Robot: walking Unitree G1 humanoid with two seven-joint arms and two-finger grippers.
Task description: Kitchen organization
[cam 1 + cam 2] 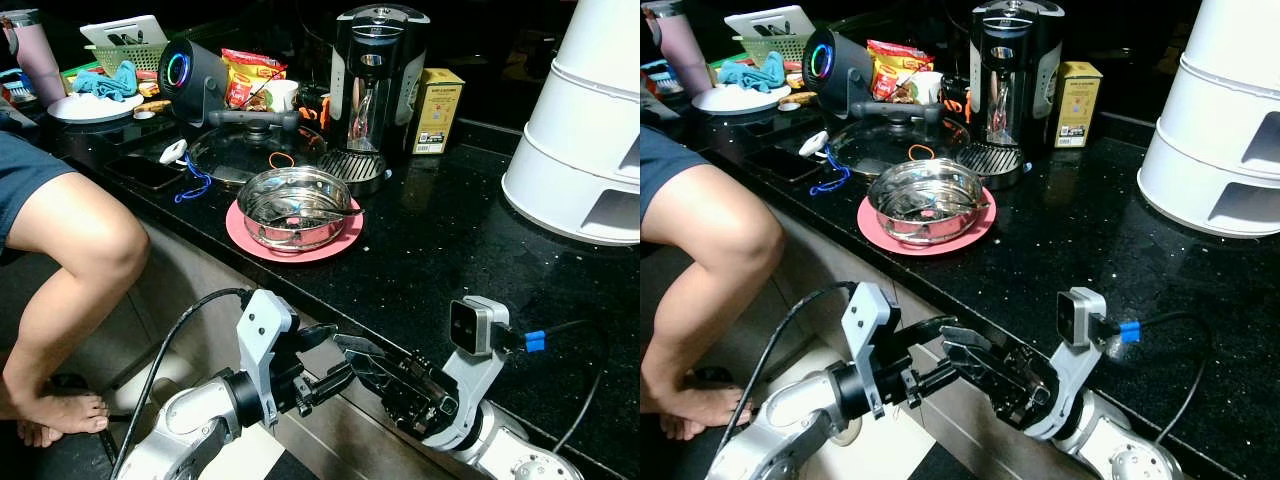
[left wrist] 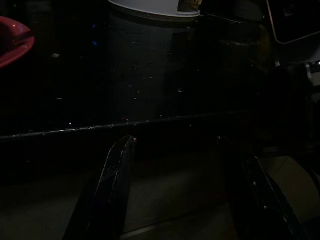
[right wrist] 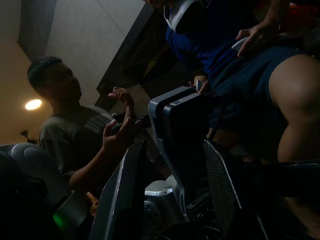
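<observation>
While both arms are in front of the black counter (image 1: 470, 240) edge, the head views show the left gripper (image 1: 325, 358) and right gripper (image 1: 365, 362) pointing at each other, fingertips nearly meeting, each parted and holding nothing. Further back on the counter a steel bowl (image 1: 293, 207) sits upright on a pink plate (image 1: 340, 240), thin utensils lying across inside it. A person's bare leg (image 1: 70, 260) is beside the counter, on the robot's left. Seen from the left wrist, 2 dark fingers (image 2: 107, 190) spread apart before the counter's edge. Seen from the right wrist, 2 fingers (image 3: 122, 195) frame the other arm's camera housing (image 3: 175, 125), with 2 people (image 3: 70, 130) behind.
</observation>
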